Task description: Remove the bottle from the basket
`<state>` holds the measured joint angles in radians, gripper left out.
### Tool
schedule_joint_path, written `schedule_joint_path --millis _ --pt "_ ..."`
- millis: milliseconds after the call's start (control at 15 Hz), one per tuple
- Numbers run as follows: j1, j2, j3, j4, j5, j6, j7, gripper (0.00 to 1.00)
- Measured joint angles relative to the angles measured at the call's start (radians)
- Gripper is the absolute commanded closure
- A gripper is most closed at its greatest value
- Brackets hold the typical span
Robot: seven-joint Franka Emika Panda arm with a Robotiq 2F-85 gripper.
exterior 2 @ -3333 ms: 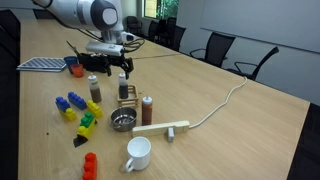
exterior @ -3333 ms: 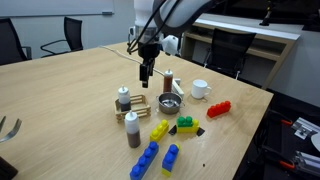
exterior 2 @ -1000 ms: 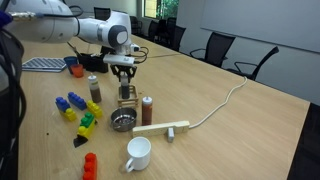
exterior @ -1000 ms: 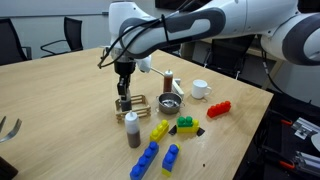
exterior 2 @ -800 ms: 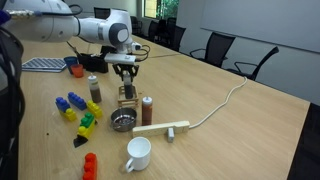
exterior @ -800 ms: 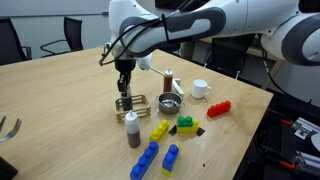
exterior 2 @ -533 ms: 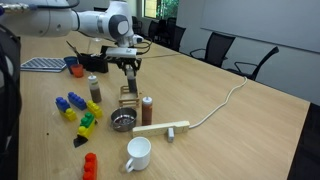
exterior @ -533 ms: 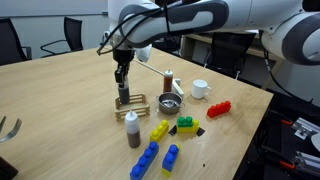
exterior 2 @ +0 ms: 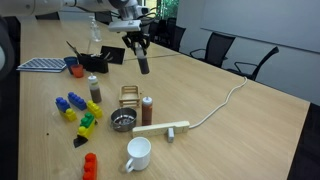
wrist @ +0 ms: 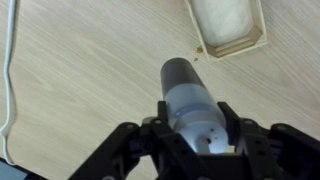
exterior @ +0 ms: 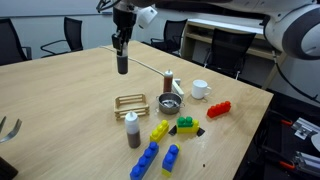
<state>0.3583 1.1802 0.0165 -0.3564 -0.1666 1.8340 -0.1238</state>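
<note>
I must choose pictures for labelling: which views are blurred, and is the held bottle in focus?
Wrist view: soft focus everywhere; the bottle held in the jaws is blurred, and the table grain is smeared. Both exterior views: sharper and evenly lit; the bottle has clear edges, though its small details stay coarse.

The bottle (exterior: pixel 121 66) hangs in the gripper (exterior: pixel 121 48), high above the table (exterior: pixel 60 90) and well apart from the basket (exterior: pixel 131 102). The basket stands on the table, with the strainer bowl (exterior: pixel 169 104) just beside it and the cup (exterior: pixel 200 89) beyond the bowl.
</note>
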Motion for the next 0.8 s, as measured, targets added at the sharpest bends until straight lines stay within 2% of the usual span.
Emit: schedule_joint_path --millis 467,800 --pt "0.016 -0.068 -0.024 0.0 0.004 -0.093 0.124 0.73" --pt "0.048 -0.128 -0.023 -0.001 0.009 -0.209 0.179 0.73"
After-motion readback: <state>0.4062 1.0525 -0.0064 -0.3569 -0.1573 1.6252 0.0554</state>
